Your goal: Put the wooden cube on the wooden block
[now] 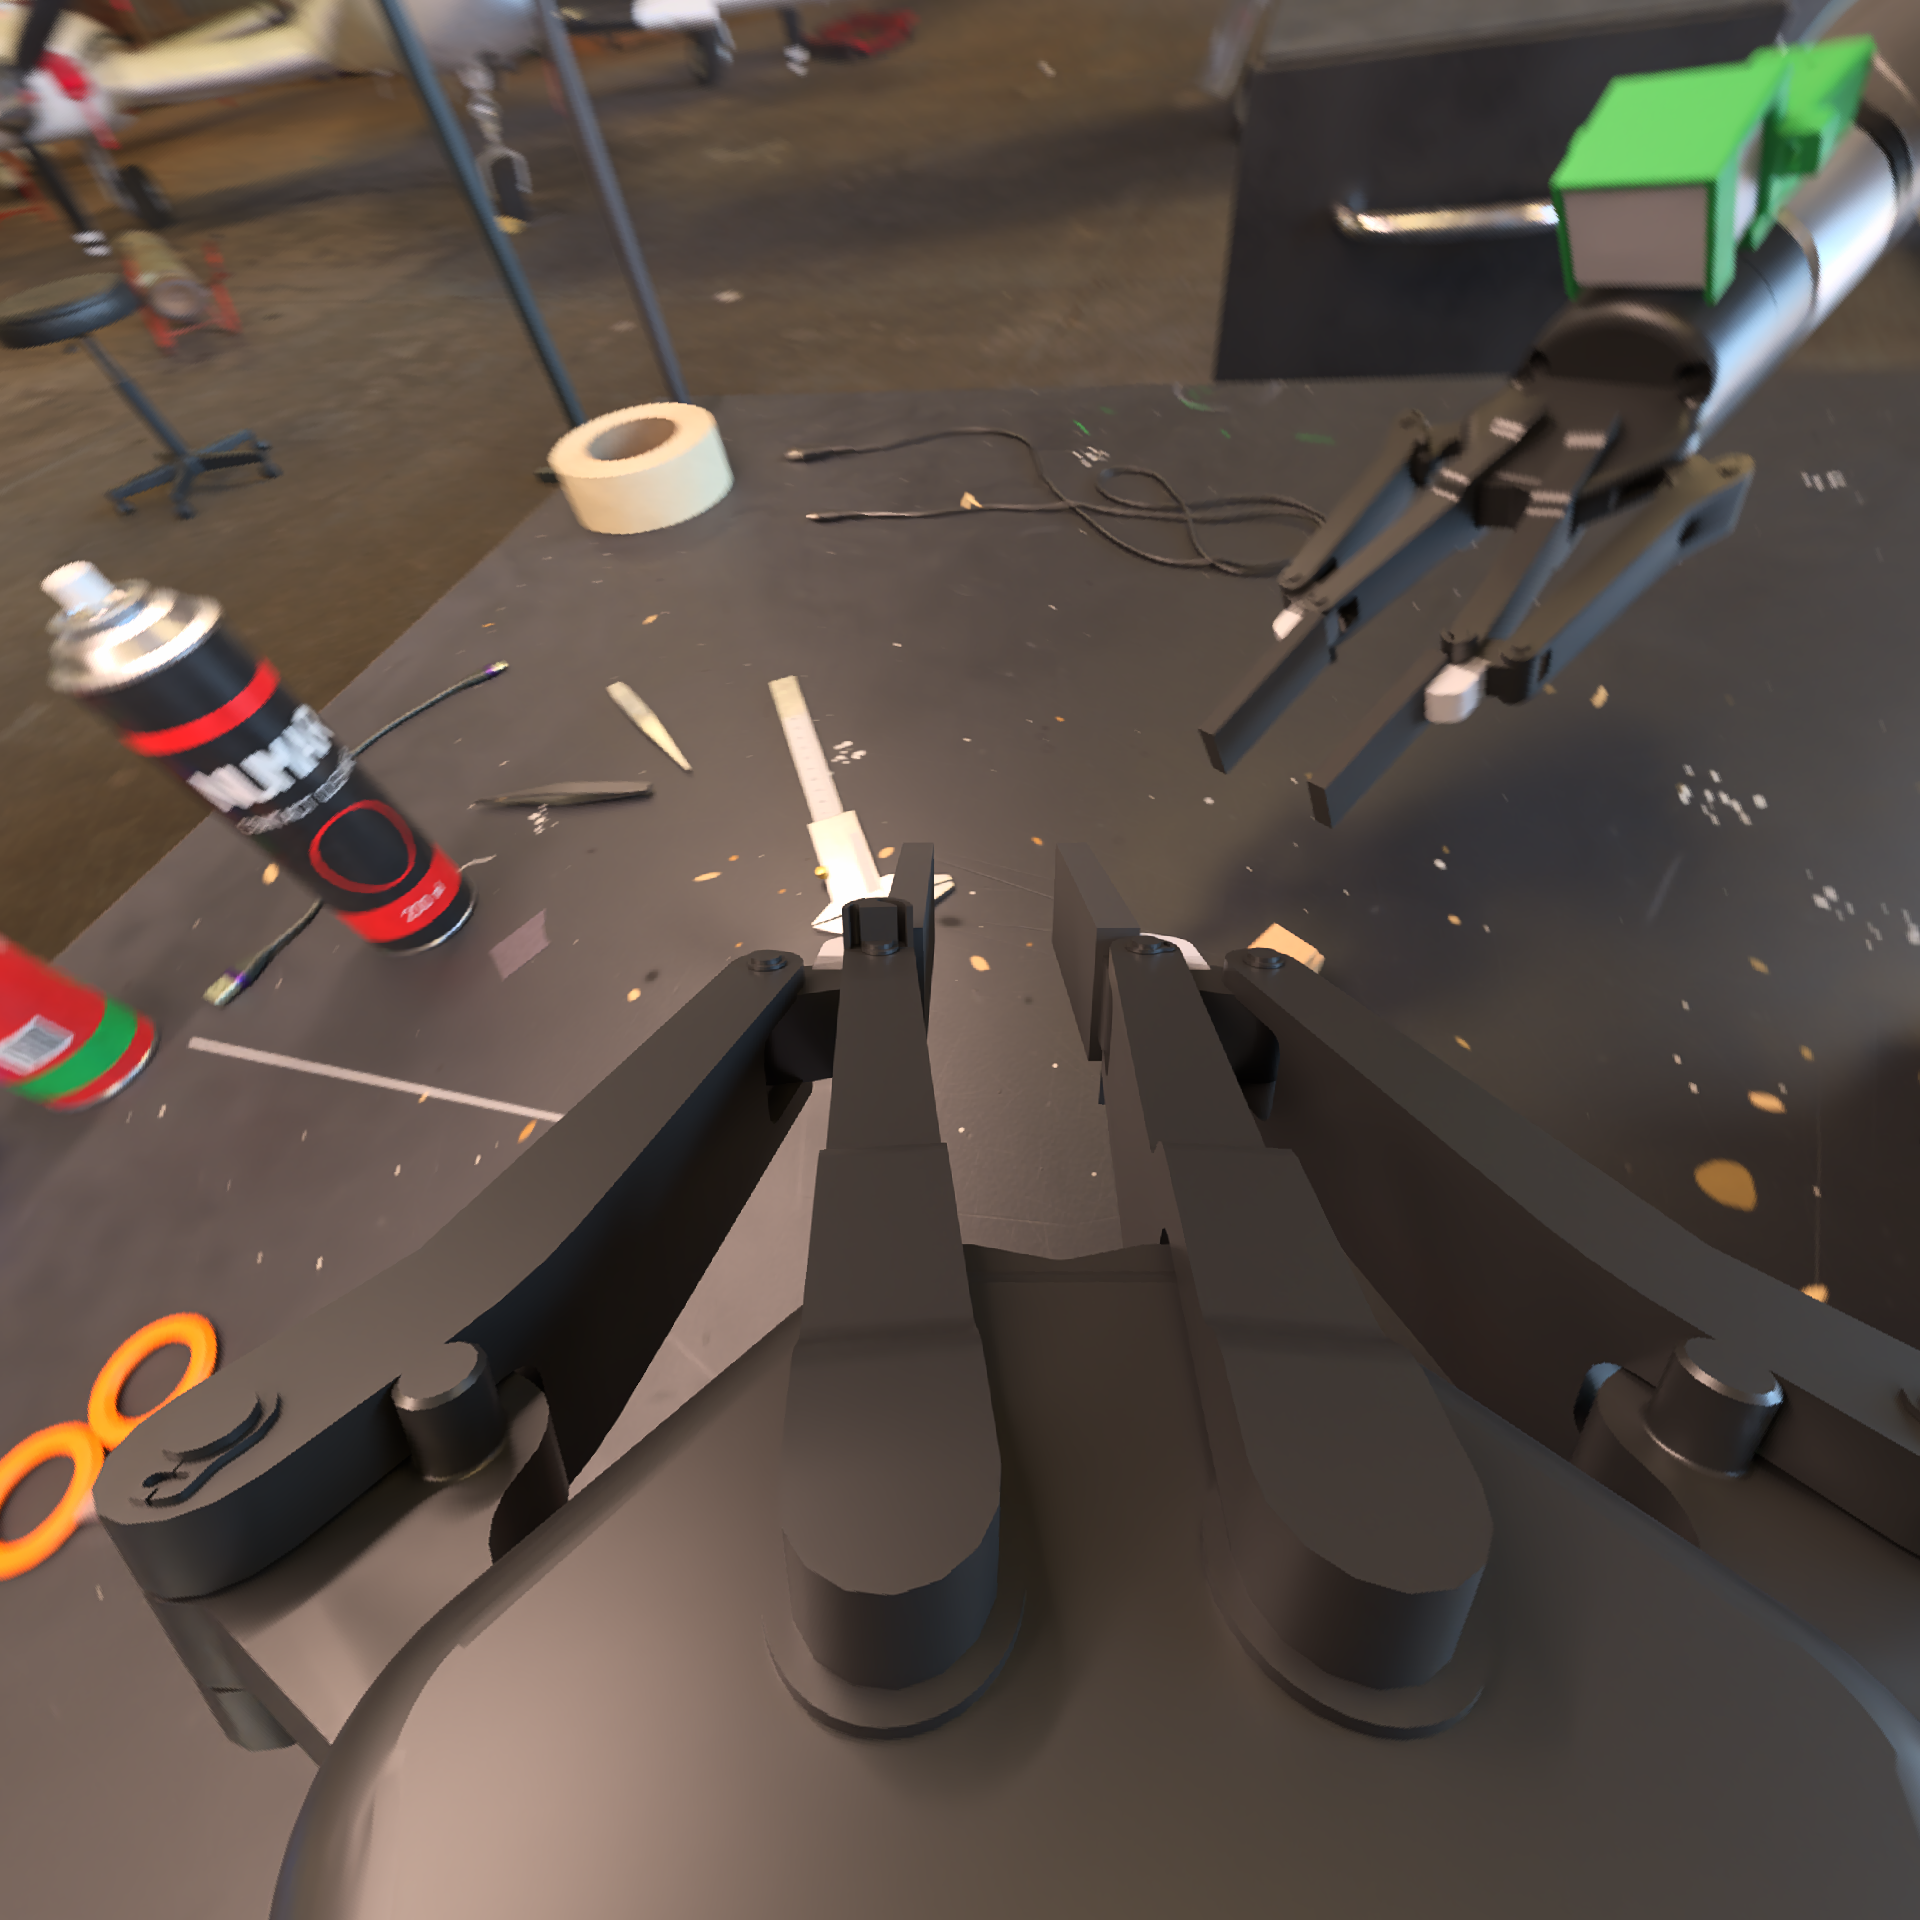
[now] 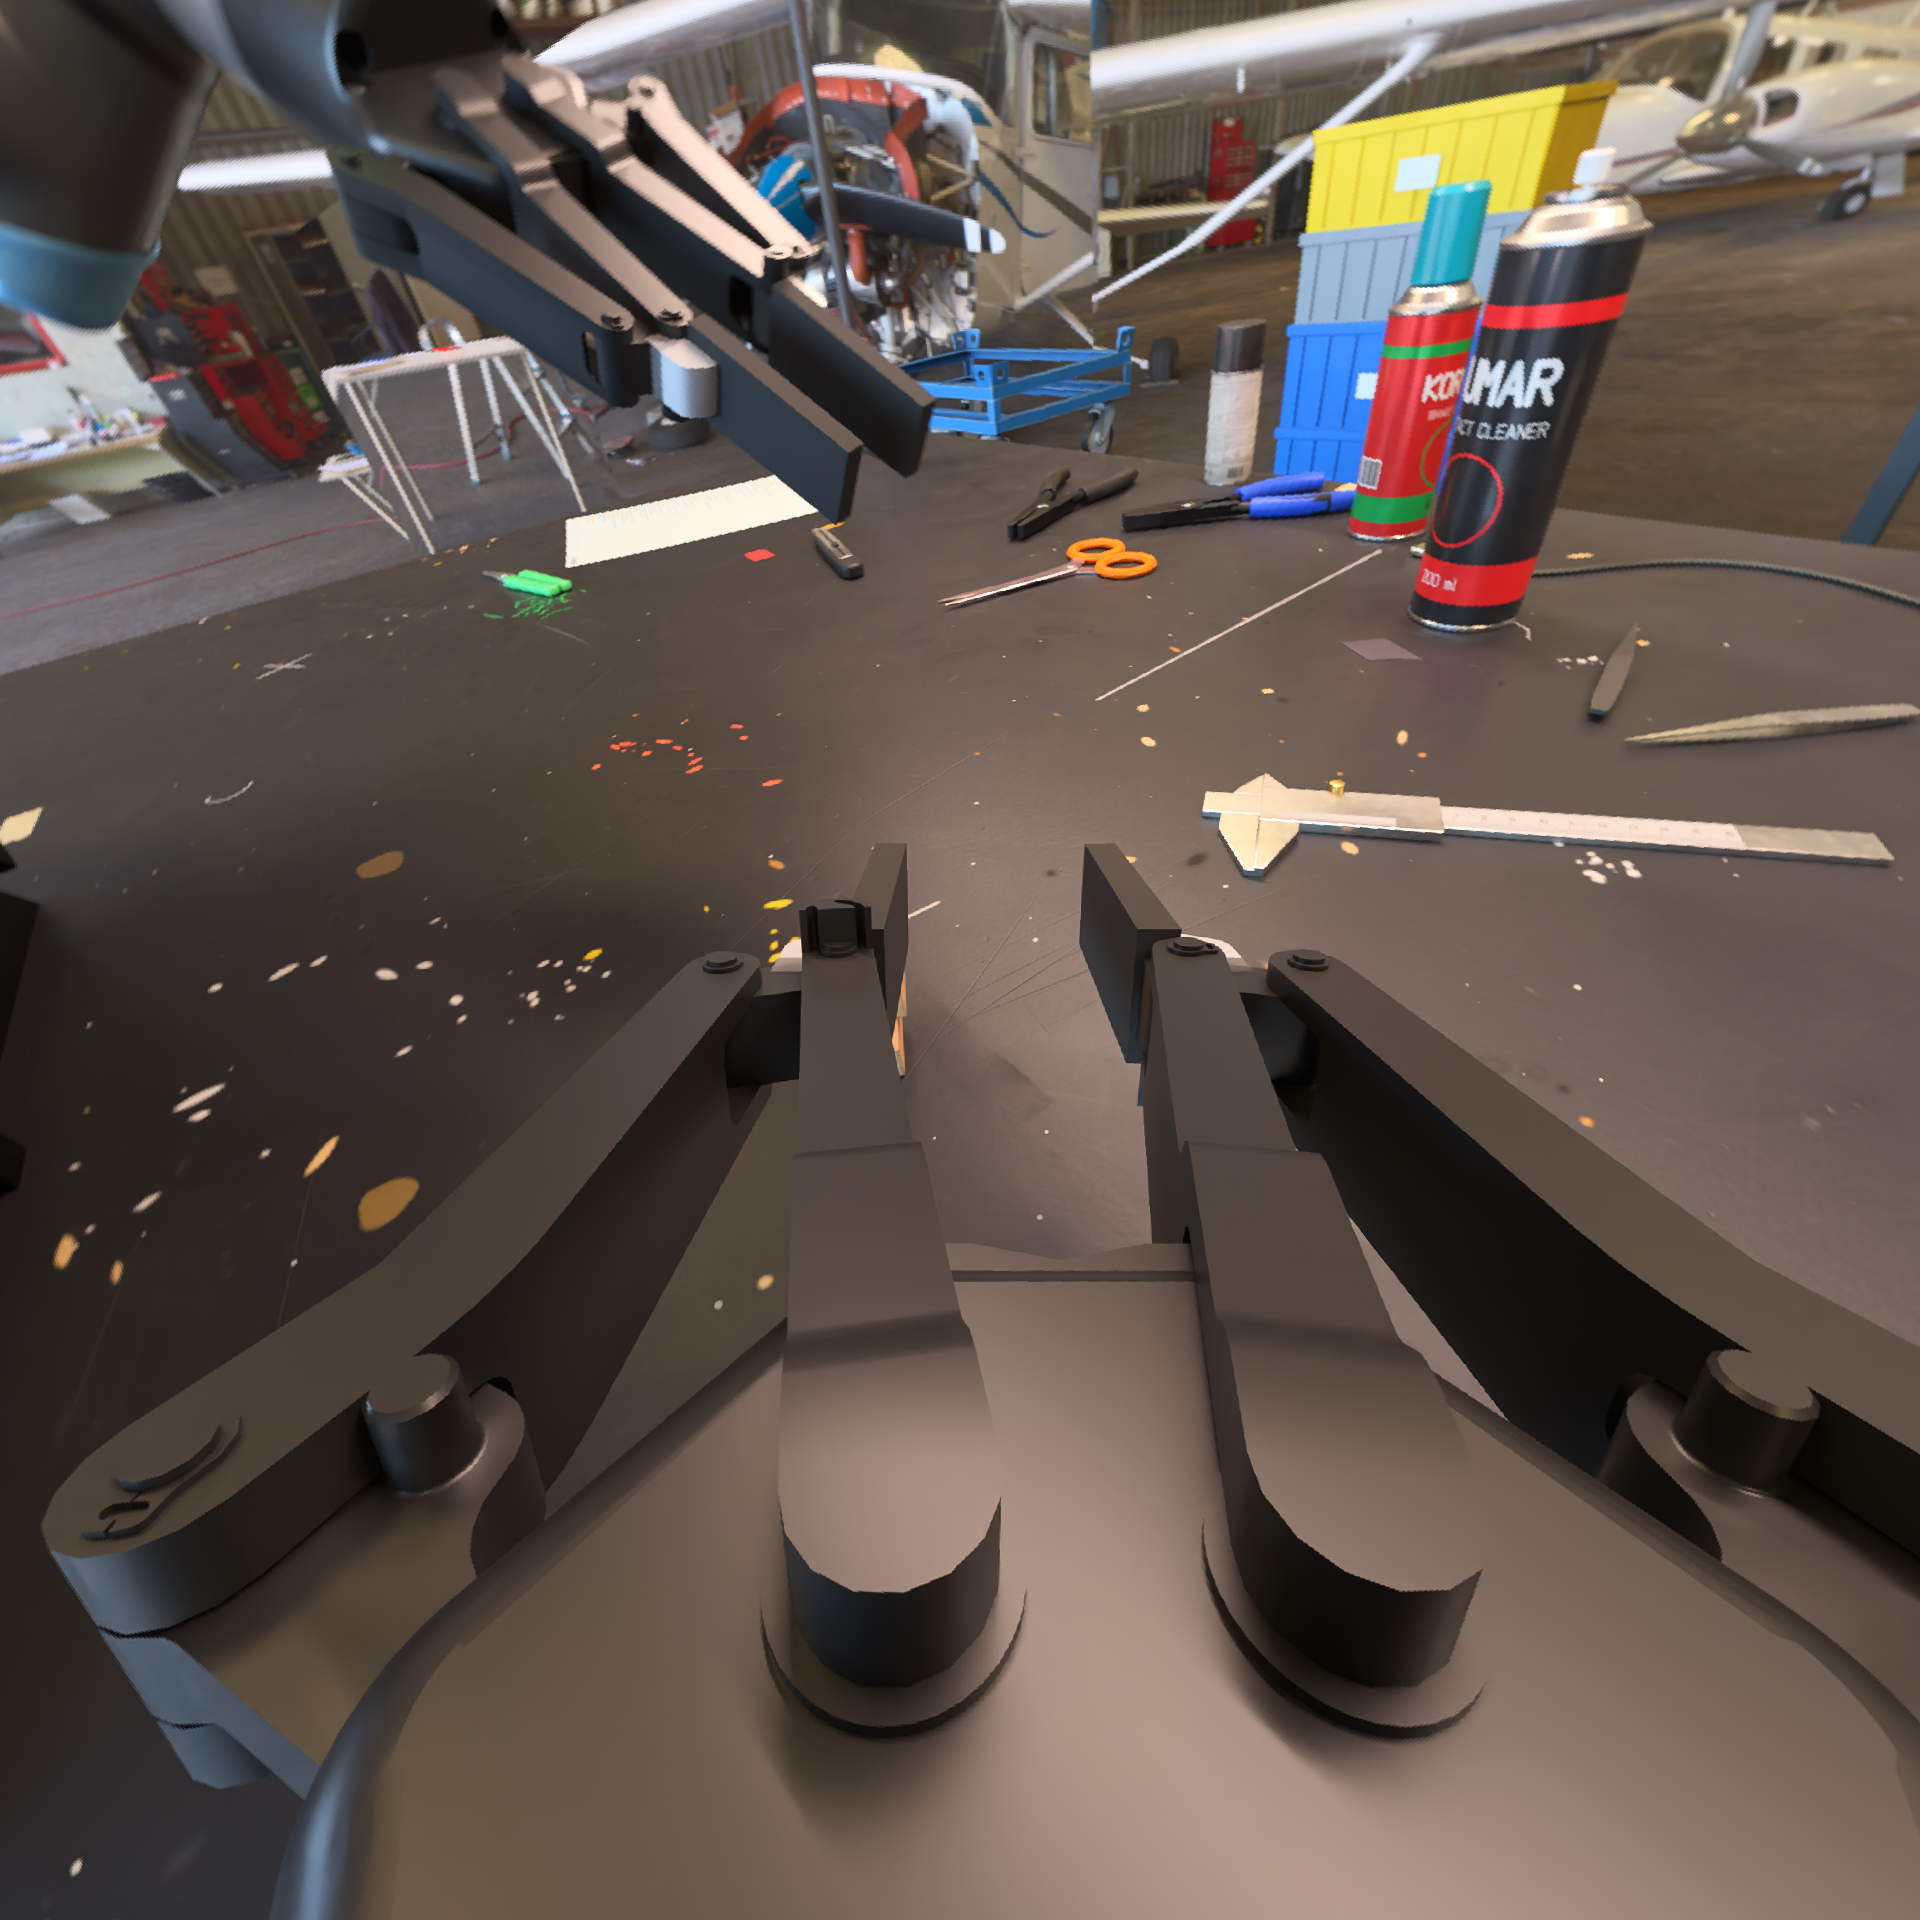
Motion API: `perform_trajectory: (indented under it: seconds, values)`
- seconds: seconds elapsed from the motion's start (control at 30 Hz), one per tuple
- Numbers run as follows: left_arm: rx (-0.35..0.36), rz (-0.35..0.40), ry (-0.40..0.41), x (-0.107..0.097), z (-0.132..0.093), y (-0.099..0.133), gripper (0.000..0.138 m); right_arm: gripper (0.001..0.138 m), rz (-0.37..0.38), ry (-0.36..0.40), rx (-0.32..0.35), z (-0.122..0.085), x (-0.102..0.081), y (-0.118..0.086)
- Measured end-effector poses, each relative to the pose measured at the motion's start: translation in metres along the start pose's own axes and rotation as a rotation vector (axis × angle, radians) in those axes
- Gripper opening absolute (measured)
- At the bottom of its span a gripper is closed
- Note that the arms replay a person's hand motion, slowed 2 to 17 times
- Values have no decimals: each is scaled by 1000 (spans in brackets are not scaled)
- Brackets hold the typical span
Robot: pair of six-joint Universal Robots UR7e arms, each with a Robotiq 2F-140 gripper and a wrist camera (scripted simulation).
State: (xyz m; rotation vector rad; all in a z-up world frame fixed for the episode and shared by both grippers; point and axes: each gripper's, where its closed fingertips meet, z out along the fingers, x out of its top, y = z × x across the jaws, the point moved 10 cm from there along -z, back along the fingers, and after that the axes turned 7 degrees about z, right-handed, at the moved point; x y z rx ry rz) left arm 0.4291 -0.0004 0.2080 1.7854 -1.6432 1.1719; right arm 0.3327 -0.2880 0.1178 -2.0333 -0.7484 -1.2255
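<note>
On the dark table [image 1: 1039, 644], both the left gripper [image 1: 992, 883] and right gripper [image 2: 992, 883] hang apart and empty, the wooden cube [image 1: 1286, 948] peeks behind a finger, and a blind reach could knock it away.

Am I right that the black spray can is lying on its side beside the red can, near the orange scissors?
Not quite: the black spray can stands upright, as the right wrist view shows. It is beside the red can, near the orange scissors.
</note>
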Motion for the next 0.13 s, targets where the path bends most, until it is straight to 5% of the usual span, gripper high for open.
perform_trajectory:
  seconds: [0.13]
  values:
    - [86,-145,62,-22,-14,-10,29,44,51,-3,-26,3,5,5]
